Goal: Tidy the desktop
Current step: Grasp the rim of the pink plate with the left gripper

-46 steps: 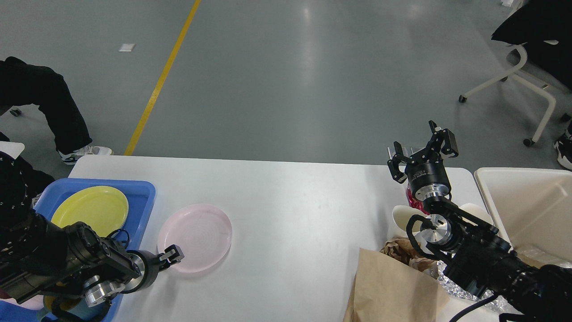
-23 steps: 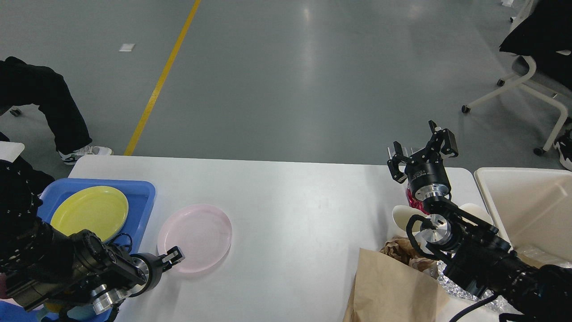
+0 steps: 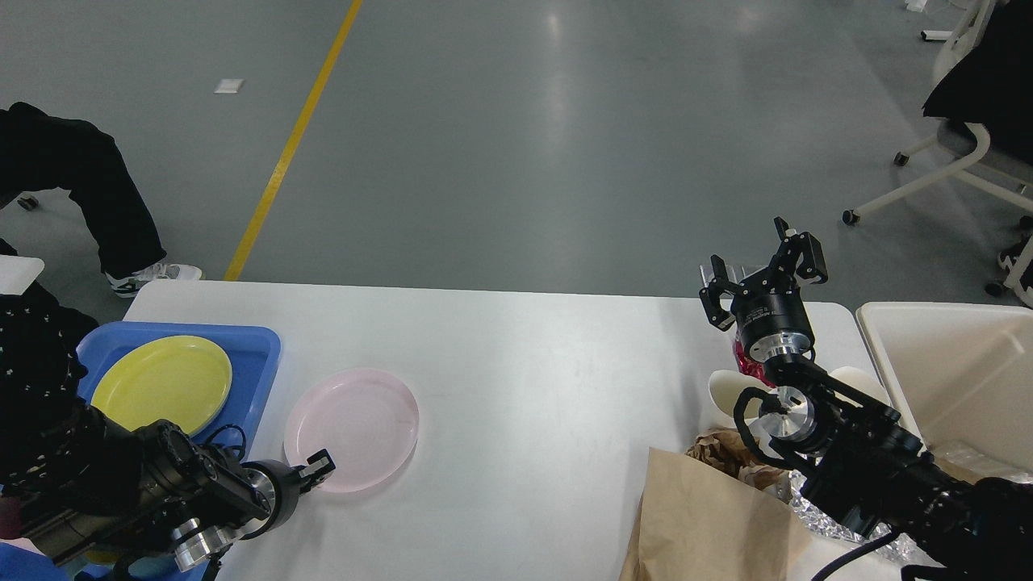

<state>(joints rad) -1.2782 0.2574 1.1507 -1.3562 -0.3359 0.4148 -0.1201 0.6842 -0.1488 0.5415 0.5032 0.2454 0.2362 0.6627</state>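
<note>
Desktop (image 3: 533,379) fills the lower half of the head view, white, rounded far corners.

Left gripper (image 3: 317,469) sits low at the near-left part of the desktop, fingertips at the near-left rim of the pink plate (image 3: 352,429). Fingers look nearly together on or at the rim; too small and dark to say whether they are clamped on it, so I cannot tell its state. Versus 1 s ago: the left gripper has come down a bit and its fingers have moved closer together. Plate itself has not moved.

Blue tray (image 3: 250,343) at the left edge, yellow plate (image 3: 161,383) lying flat in it. Same as before.

Right gripper (image 3: 763,278) is raised above the far-right corner of the desktop, fingers spread wide, nothing between them. No change in pose across the frames.

Under the right arm near the right edge: red crumpled item (image 3: 744,361), mostly hidden by the wrist; white cup-like pieces (image 3: 726,393); brown paper bag (image 3: 710,524) at the near edge; crumpled foil (image 3: 815,504) beside it. All unchanged.

Cream bin (image 3: 952,363) just past the right edge of the desktop.

Background: the chair (image 3: 960,153) at far right has rolled further right and a little nearer since the earlier frames.
</note>
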